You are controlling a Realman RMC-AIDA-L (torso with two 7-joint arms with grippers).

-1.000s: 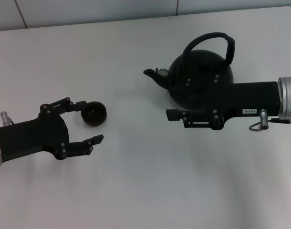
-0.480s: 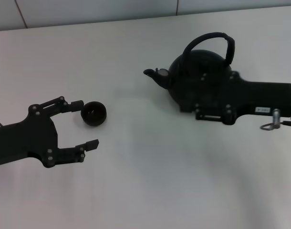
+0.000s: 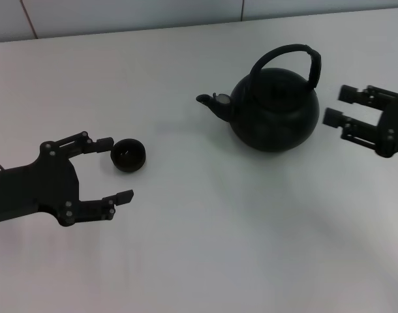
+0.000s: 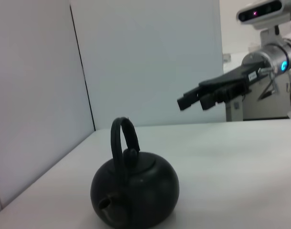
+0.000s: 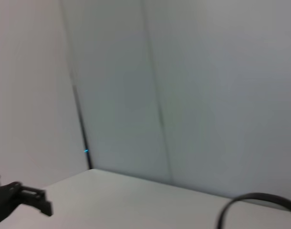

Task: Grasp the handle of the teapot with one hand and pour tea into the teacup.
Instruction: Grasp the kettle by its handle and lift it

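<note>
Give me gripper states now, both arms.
Left gripper: open, empty, jaws beside the teacup.
Right gripper: open, empty, off to the side of the teapot, not on the handle.

We see mostly pale wall panels w/ a dark vertical seam (image 5: 81, 124) running down the left-centre of the frame, plus a fainter seam (image 5: 157, 95) nr the middle. At the bottom right edge a thin black arc, the handle (image 5: 253, 198), curves up over the white table (image 5: 121, 200); the pot under it is cut off by the frame. At the lower left corner we see the left gripper (image 5: 21, 198) poking in, one black finger w/ a squared tip; can't tell its opening from here.
</note>
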